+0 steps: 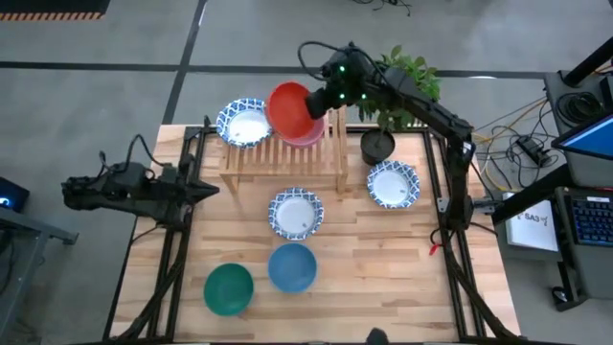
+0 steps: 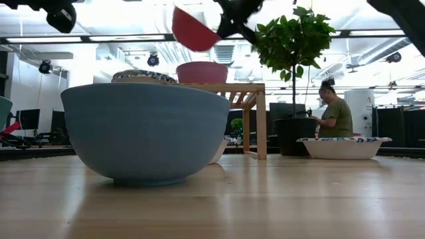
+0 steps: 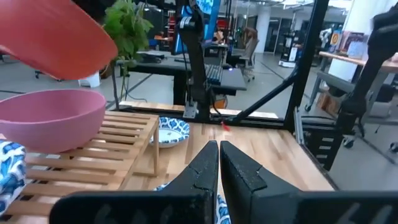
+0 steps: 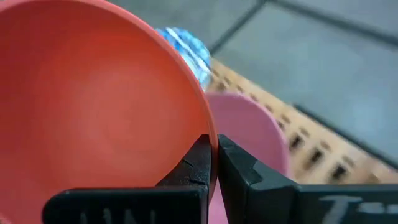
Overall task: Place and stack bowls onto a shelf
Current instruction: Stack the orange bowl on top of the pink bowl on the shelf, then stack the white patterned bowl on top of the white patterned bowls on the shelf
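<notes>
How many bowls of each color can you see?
White with blue rim: 3, one on the shelf at, two on the table at and
Red: 1, held by the right tool
Pink: 1
Blue: 1
Green: 1
Total: 7

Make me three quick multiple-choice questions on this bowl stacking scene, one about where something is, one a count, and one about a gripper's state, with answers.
1. Where is the pink bowl?
A. on the shelf
B. beside the green bowl
C. in the left gripper

2. How many bowls sit on the tabletop, off the shelf?
A. two
B. four
C. six

3. The right gripper is:
A. open and empty
B. shut on the red bowl's rim
C. resting on the tabletop

Answers: 1 A, it sits on the slats. 2 B, two patterned, one blue, one green. 3 B, its fingers pinch the rim above the pink bowl.
</notes>
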